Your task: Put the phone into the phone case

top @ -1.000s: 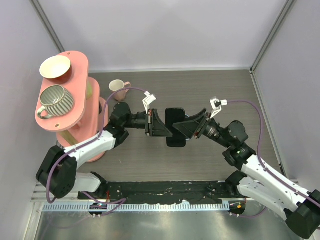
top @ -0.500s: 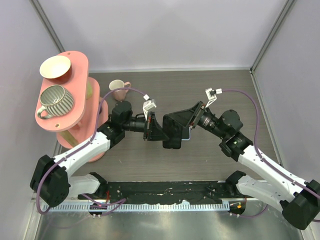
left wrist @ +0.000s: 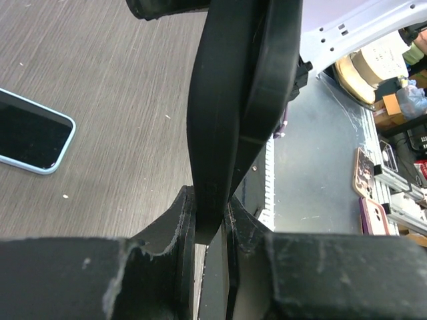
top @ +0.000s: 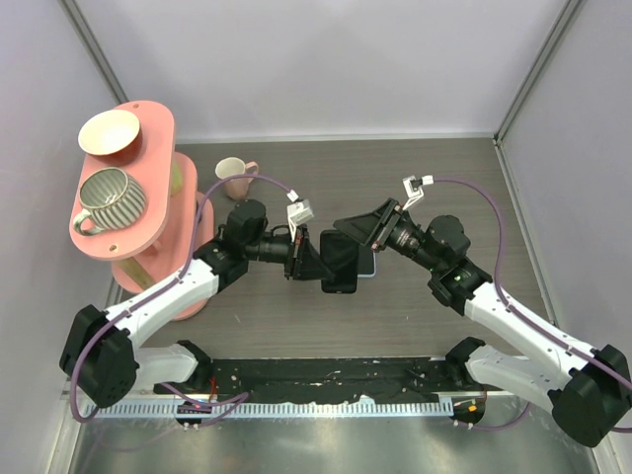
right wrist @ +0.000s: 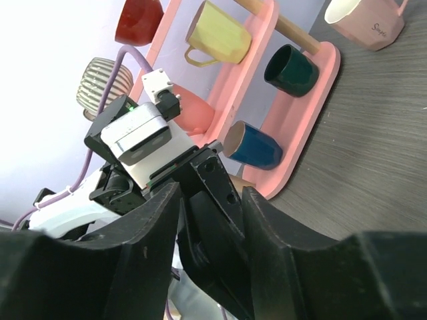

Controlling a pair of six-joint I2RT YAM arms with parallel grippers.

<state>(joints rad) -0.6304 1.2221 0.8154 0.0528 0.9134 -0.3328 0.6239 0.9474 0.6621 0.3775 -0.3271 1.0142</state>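
Robot lab cell, white panels [top: 326,59], wood-grain table [top: 406,161]

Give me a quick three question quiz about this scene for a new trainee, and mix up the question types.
1. True or false: the phone already sits inside the phone case.
2. What is the left gripper clamped on? A) the phone B) the phone case C) nothing
3. Fill in: the phone lies on the table with its ____ facing up.
Key: 1 false; 2 B; 3 screen.
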